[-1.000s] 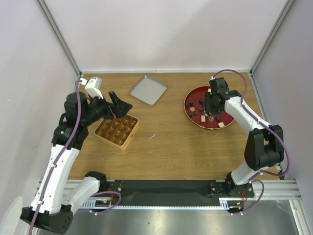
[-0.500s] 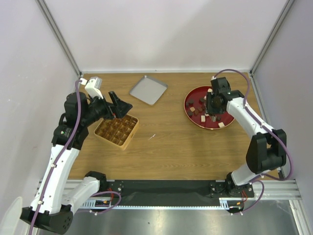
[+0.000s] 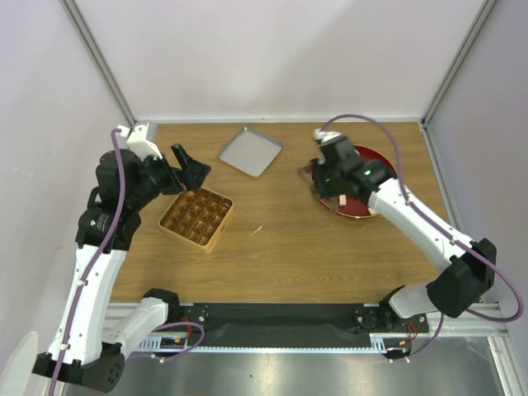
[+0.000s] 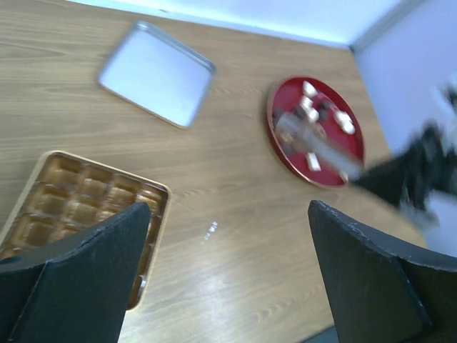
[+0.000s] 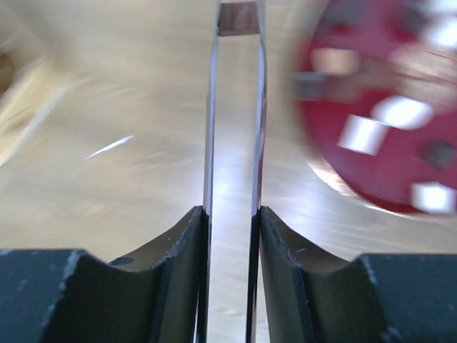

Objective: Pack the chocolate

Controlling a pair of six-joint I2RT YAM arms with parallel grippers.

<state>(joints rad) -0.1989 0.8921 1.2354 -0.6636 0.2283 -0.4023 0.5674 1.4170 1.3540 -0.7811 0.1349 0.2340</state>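
Note:
My right gripper (image 3: 320, 172) (image 5: 232, 211) is shut on thin metal tongs (image 5: 212, 107). The tong tips pinch a small brown chocolate cube (image 5: 238, 19) above the bare wood, just left of the red plate (image 3: 369, 211) (image 5: 389, 93). Several more chocolates (image 4: 309, 89), brown and cream, lie on the plate (image 4: 271, 118). The tan grid box (image 3: 196, 219) (image 4: 78, 207) sits at the left, its compartments blurred. My left gripper (image 3: 188, 163) (image 4: 228, 214) is open and empty above the box's far edge.
A flat grey square tray (image 3: 250, 151) (image 4: 156, 73) lies at the back between box and plate. A small shiny scrap (image 3: 256, 230) (image 4: 209, 231) lies on the wood right of the box. Walls enclose the table on three sides.
My right arm has swung left off the red plate, carrying the tongs with a chocolate. My left arm has barely moved.

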